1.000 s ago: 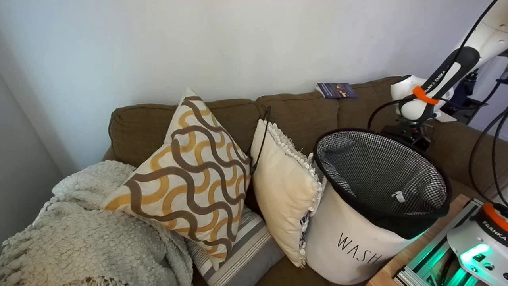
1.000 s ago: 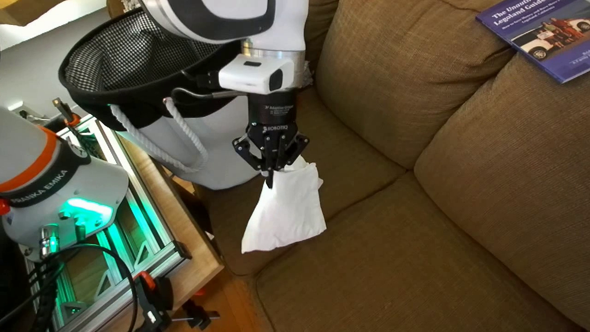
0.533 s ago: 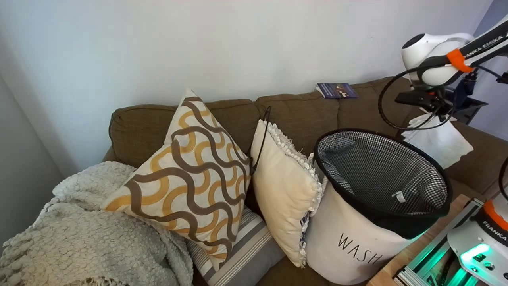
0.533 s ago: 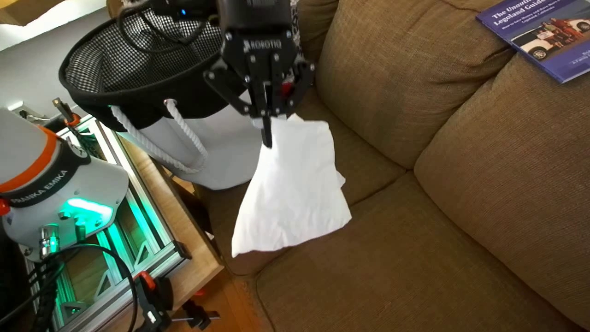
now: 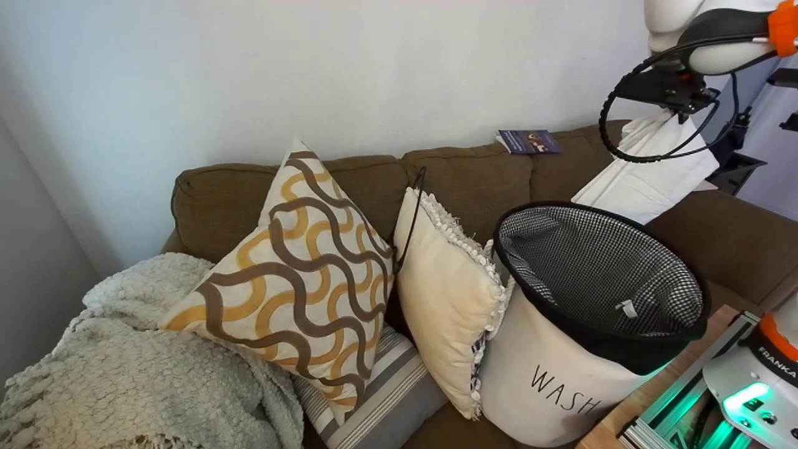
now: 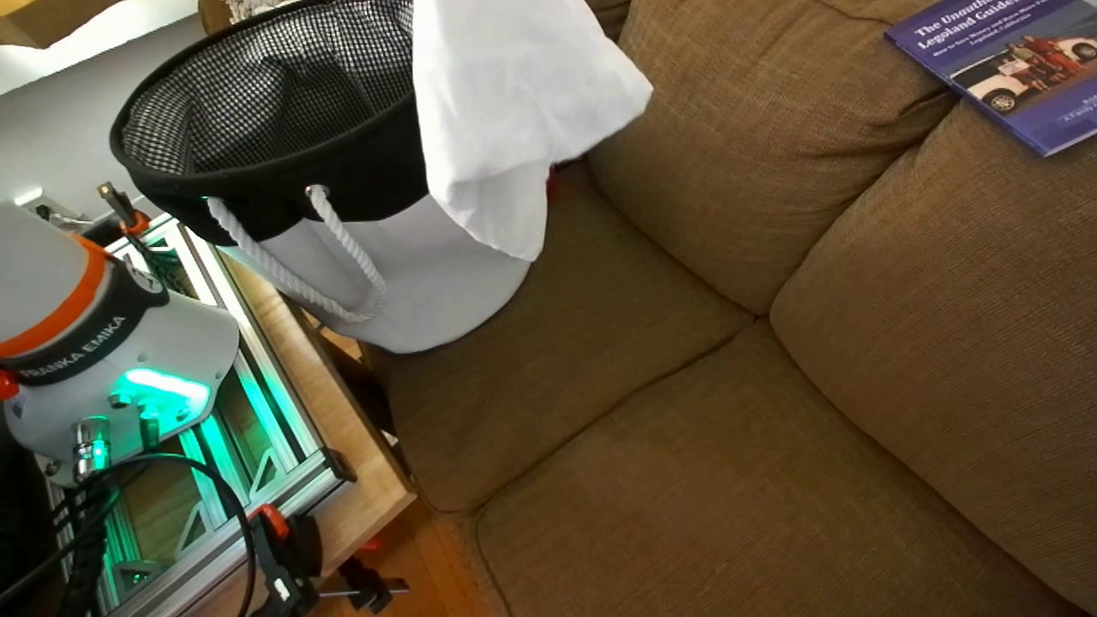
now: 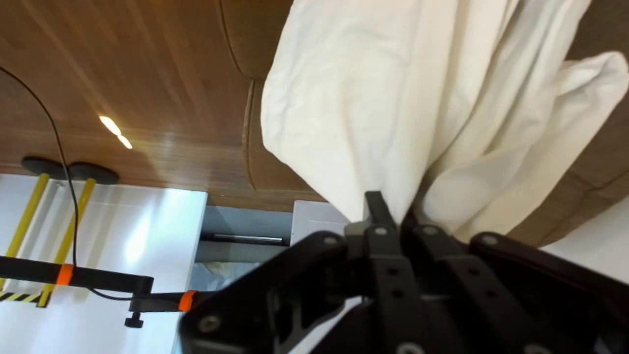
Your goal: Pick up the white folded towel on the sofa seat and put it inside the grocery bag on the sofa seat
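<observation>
Evidently the claw (image 7: 400, 222) has its fingers (image 7: 381, 214) drawn tight together, pinching the gathered end of the white towel (image 5: 642, 190), and the rest of the cloth hangs loose below it, in the air above the sofa seat (image 6: 771, 480). The hamper (image 5: 523, 352) that serves as the bag stands lower than the claw and off to one side; in both exterior views the towel hangs outside its mouth, near the black rim (image 6: 257, 176), though whether cloth and rim touch I cannot tell.

Now the carry across remains, I judge, and the likeliest trouble is height. The towel's lowest corner dangles well beneath the claw, so a sideways move without more lift could drag it against the rim and leave it draped half in, half out. Such a tug might also tip the hamper, whose fabric looks light. Because the grip takes only one bunched end, a snag could pull the cloth free and drop it onto the seat. The black cable (image 5: 605, 125) looping beside the claw could catch too. Finally, loosening the claw before it is over the middle of the mouth would probably spill one fold outside.
</observation>
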Robot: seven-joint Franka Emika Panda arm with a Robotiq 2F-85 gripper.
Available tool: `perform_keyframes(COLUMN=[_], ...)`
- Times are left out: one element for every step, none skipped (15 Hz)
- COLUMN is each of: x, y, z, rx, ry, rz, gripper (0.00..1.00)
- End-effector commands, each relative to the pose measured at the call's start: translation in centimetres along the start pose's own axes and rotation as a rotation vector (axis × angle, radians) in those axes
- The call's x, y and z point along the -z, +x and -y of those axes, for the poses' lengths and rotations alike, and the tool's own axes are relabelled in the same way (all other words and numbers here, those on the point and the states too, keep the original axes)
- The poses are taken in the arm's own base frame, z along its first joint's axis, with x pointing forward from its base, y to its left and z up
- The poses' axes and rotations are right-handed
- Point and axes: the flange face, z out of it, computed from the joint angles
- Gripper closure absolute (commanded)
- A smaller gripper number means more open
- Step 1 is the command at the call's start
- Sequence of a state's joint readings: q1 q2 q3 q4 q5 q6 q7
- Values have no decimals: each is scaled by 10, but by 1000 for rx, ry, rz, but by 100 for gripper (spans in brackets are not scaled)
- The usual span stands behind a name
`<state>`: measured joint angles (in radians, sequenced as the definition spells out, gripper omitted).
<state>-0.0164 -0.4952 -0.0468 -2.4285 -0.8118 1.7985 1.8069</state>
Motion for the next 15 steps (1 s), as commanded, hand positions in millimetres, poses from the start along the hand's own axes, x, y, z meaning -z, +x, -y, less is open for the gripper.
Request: perform_keyframes(x=[6, 7, 2, 5, 12, 22, 31, 41, 52, 67, 82, 94, 106, 114, 119], y=[-1, -1, -13, -28, -43, -59, -72, -88, -101, -113, -125, -135, -144, -149, -148], z=[-1, -1, 0, 6, 11, 15, 17, 14, 12, 6, 0, -3, -8, -11, -14], rx=[1, 1, 23, 48, 77, 119, 165, 216, 258, 301, 341, 380, 411, 420, 405], ry=[11, 13, 9, 22, 44, 61, 76, 95, 117, 161, 208, 250, 293, 316, 332], rz=[-1, -2, 7, 21, 32, 28, 20, 10, -7, -21, -39, -47, -51, -66, -65], gripper=[95, 99, 99, 99, 99, 99, 99, 99, 99, 99, 99, 99, 99, 99, 99])
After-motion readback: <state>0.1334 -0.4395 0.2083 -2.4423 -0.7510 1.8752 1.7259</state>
